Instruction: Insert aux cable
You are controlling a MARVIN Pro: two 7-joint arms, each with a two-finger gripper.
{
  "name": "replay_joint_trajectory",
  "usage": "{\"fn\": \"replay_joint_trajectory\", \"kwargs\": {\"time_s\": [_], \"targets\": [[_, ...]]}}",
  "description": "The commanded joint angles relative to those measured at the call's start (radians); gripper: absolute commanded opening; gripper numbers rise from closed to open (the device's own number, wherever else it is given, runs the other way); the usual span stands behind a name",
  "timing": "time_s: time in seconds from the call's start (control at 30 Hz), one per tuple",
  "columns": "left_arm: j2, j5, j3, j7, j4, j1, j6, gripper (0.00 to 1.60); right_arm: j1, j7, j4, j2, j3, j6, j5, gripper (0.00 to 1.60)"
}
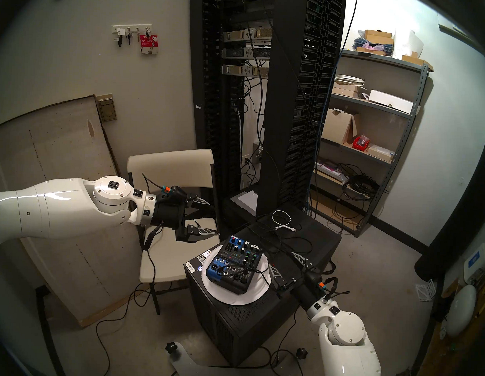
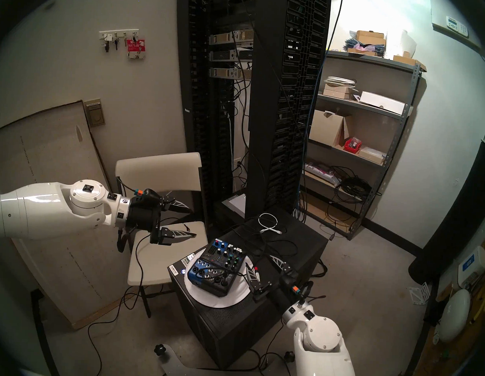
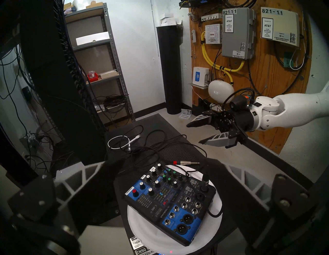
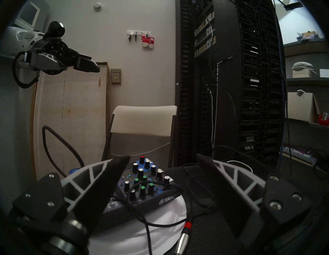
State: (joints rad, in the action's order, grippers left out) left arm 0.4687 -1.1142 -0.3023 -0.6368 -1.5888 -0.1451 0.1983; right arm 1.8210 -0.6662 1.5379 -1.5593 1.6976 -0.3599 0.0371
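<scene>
Aux cable (image 1: 244,275) stands plug-down in a jack at the near corner of the Yamaha mixer (image 1: 228,254), lower centre of the head views, apparently fully seated. The right gripper (image 1: 285,263) just beside it and the left gripper (image 1: 211,218) at middle left both gape empty. The left wrist view shows the plug upright, with a red-ringed plug (image 3: 185,162) lying loose behind. In the right wrist view, spread fingers frame the mixer, touching nothing.

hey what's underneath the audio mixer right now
The mixer sits on a white round mat, which lies on a black case. The mat's middle is covered by the mixer.
</scene>
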Motion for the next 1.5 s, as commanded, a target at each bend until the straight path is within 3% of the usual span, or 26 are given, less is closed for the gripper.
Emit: {"fn": "replay_joint_trajectory", "kwargs": {"time_s": [0.0,0.2,0.37,0.43,1.47], "targets": [[-0.002,-0.005,0.011,0.007,-0.008,0.008,0.008,1.60,-0.039,0.001,0.010,0.007,0.008,-0.014,0.004,1.49],[-0.002,-0.004,0.009,0.009,-0.008,0.008,0.011,1.60,-0.038,-0.002,0.004,0.007,0.011,-0.014,0.005,1.45],[-0.004,-0.005,0.009,0.013,-0.011,0.011,0.011,1.60,-0.037,-0.001,-0.001,0.007,0.012,-0.021,0.002,1.51],[-0.011,-0.013,0.013,0.015,-0.018,0.013,0.017,1.60,-0.034,0.011,-0.001,0.000,0.014,-0.038,-0.006,1.60],[-0.012,-0.015,0.011,0.016,-0.019,0.015,0.019,1.60,-0.034,0.018,-0.002,0.005,0.009,-0.043,-0.005,1.60]]}}
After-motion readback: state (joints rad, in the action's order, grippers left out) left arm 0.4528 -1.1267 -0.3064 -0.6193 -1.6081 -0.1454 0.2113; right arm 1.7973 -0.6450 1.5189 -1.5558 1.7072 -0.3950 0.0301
